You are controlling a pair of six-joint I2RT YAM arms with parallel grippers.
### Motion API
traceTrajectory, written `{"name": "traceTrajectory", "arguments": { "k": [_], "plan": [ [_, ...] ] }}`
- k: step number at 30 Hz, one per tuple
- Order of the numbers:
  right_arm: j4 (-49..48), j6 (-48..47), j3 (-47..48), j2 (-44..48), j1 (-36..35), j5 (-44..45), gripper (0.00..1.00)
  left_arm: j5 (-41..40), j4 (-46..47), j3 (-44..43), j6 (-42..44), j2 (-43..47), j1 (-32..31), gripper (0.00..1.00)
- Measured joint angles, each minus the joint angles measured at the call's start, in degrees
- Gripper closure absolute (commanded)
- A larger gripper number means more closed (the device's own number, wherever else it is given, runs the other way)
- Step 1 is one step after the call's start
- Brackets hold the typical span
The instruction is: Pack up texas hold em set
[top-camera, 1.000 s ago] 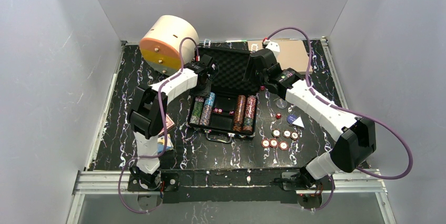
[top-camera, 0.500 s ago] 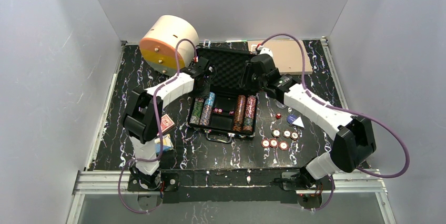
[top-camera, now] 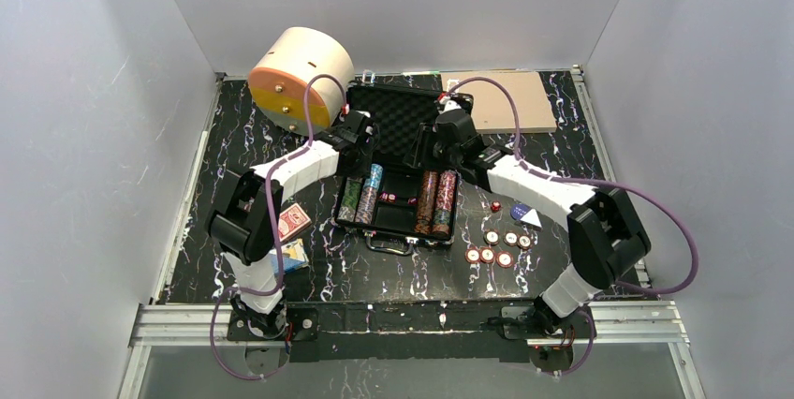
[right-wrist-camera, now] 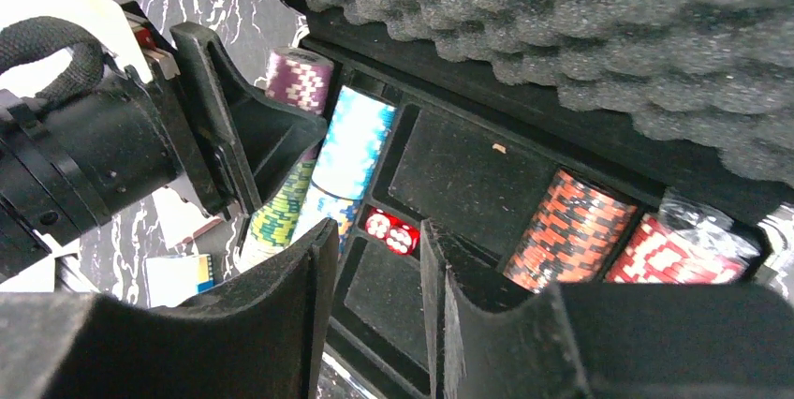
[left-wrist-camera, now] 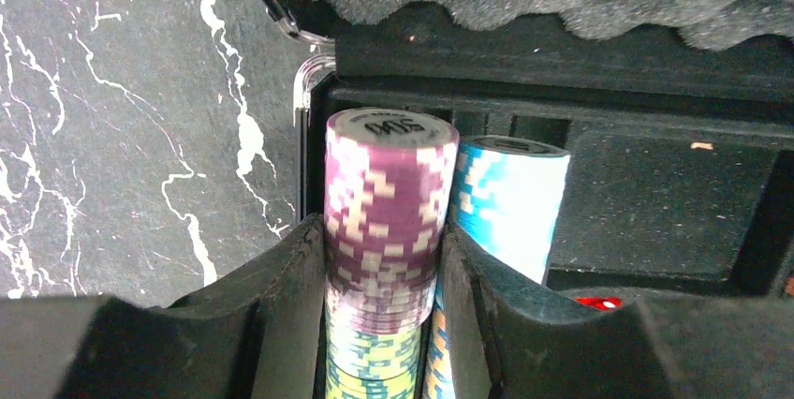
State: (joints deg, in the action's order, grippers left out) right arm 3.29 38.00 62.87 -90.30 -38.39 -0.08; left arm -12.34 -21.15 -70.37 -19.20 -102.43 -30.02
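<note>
Black marbled table (top-camera: 234, 137) carries the open briefcase (top-camera: 403, 118). My left gripper (left-wrist-camera: 384, 230) clamps the purple chip stack (left-wrist-camera: 389, 193), apparently printed 500, in its leftmost slot. My right gripper (right-wrist-camera: 379, 240) hangs empty, jaws slightly apart.

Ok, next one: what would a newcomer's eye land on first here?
The open black briefcase at table centre, foam-lined, with rows of striped chips lying in its slots. The left gripper is clamped on the purple chip stack in the leftmost slot. A big cream cylinder sits at the far left, and loose chips lie right of the briefcase.
</note>
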Motion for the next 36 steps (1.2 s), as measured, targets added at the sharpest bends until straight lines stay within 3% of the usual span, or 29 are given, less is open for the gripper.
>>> {"name": "traceTrajectory", "arguments": {
  "k": [12,21,25,29,36],
  "plan": [
    [-5.66,2.62,0.0,-4.55,-1.97,-1.51,0.52,0.13,3.19,4.0,-0.96,0.92,0.46,0.97],
    [-6.64,3.8,0.02,-7.56,-3.1,-0.7,0.47,0.61,3.41,4.11,-0.94,1.11,0.68,0.75],
    [-6.51,3.85,0.15,-7.56,-3.1,-0.07,0.44,0.63,2.64,3.85,-0.96,1.11,0.68,0.47],
    [-6.47,3.8,1.2,-7.61,-3.15,-0.07,0.44,0.61,0.72,3.63,-1.16,2.27,0.76,0.3],
    [-6.23,3.76,2.23,-7.61,-3.26,-0.02,0.44,0.81,-5.27,1.84,-1.38,7.13,1.09,0.26]
  ]
}}
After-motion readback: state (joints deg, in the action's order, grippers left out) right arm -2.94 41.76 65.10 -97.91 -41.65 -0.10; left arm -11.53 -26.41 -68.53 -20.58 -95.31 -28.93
